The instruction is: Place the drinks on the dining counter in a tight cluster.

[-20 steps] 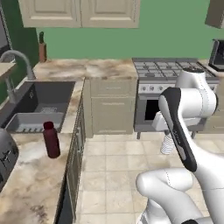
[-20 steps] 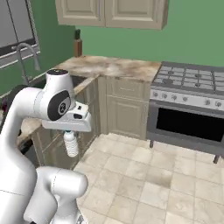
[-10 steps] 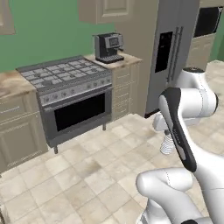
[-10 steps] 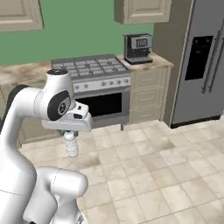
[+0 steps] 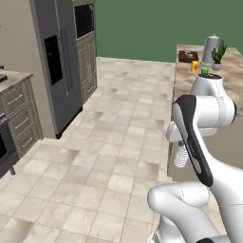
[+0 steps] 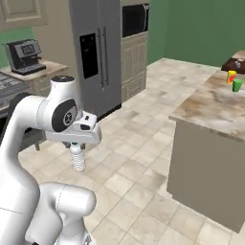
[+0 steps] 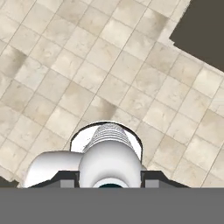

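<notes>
The hand (image 6: 76,146) grips the water bottle (image 6: 77,158) — small, white, ribbed — hanging upright above the floor tiles (image 6: 143,158)

Grey fridge (image 6: 98,52) by wall oven (image 6: 134,21); coffee machine (image 6: 24,55) on side worktop. Green cup (image 6: 237,85) beside yellow-and-red cup (image 6: 231,76). Potted plant (image 5: 218,54) near tall grey cylinder. Beige tiled floor (image 5: 109,156).

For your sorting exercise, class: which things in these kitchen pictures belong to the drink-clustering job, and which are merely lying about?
Job:
- small white ribbed water bottle, hanging from the gripper
- long marbled beige-brown stone dining counter

Lying about:
- small green cup
- yellow-and-red cup
- grey refrigerator
- potted plant
</notes>
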{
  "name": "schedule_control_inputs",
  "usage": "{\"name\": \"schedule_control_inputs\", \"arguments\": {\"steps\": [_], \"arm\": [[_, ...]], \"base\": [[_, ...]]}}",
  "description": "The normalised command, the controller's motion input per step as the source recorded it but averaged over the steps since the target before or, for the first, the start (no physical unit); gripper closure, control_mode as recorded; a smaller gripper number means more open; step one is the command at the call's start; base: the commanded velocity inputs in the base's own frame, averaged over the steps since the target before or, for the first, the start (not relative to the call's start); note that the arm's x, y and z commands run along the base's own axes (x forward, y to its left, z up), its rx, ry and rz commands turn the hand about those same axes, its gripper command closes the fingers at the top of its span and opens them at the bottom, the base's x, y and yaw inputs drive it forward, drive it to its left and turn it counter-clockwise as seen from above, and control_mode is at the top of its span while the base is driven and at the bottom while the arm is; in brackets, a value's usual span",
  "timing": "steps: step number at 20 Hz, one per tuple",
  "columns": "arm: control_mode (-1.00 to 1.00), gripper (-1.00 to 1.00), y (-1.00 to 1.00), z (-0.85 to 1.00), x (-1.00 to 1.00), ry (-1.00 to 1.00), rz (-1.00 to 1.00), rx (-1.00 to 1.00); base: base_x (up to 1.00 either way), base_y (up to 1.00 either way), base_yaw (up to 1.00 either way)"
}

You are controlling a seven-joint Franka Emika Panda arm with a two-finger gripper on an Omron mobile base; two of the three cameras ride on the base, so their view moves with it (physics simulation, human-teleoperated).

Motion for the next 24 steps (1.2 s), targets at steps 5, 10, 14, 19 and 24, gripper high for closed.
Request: {"name": "schedule_control_inputs", "arguments": {"steps": [5, 10, 14, 19, 24], "arm": [[1.00, 1.00, 0.00, 0.00, 0.00, 0.00, 0.00, 0.00], [1.00, 1.00, 0.00, 0.00, 0.00, 0.00, 0.00, 0.00], [1.00, 1.00, 0.00, 0.00, 0.00, 0.00, 0.00, 0.00], [1.00, 1.00, 0.00, 0.00, 0.00, 0.00, 0.00, 0.00], [1.00, 1.00, 0.00, 0.00, 0.00, 0.00, 0.00, 0.00]], "base": [[0.36, 0.19, -0.60], [0.98, -0.04, -0.08], [1.00, -0.77, 0.10], [0.87, -1.00, 0.12], [0.42, -0.98, 0.11]]}}
